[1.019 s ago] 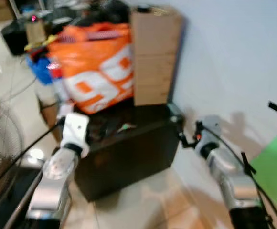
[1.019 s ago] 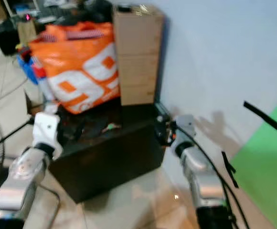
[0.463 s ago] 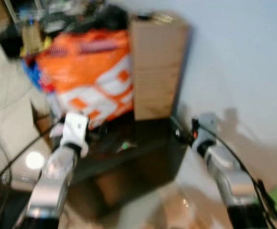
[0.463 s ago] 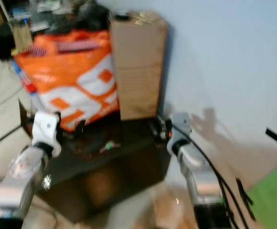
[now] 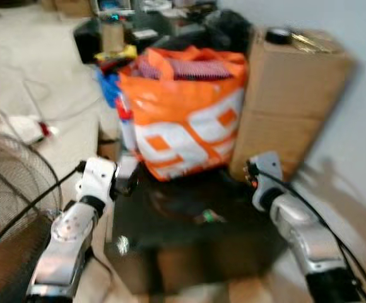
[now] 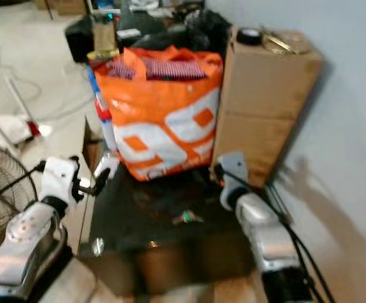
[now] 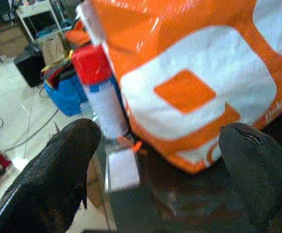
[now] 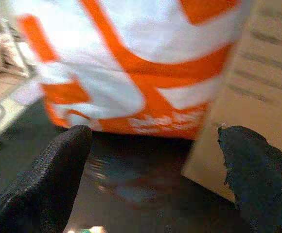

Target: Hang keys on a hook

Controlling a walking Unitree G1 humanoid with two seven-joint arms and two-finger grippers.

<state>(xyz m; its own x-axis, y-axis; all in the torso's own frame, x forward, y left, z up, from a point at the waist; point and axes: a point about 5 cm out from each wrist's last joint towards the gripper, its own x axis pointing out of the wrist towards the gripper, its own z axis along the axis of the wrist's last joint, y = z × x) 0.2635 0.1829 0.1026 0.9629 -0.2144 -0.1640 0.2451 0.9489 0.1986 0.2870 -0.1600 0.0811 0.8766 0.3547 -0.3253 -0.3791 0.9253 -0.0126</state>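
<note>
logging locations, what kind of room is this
Probably a cluttered storage corner of a home: a stuffed orange bag and a tall cardboard box on a dark cabinet, a floor fan beside it.

You see a large orange-and-white plastic bag (image 5: 186, 110) beside a tall brown cardboard box (image 5: 290, 101) on the dark glossy tabletop (image 5: 189, 237), where a small green-tagged object (image 5: 208, 217) lies between both silver arms.

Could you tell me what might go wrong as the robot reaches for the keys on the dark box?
The keys are small and blurred on the dark box, so a grasp may miss. The orange bag and cardboard box stand close behind, so the open left end effector or right end effector could bump them.
</note>
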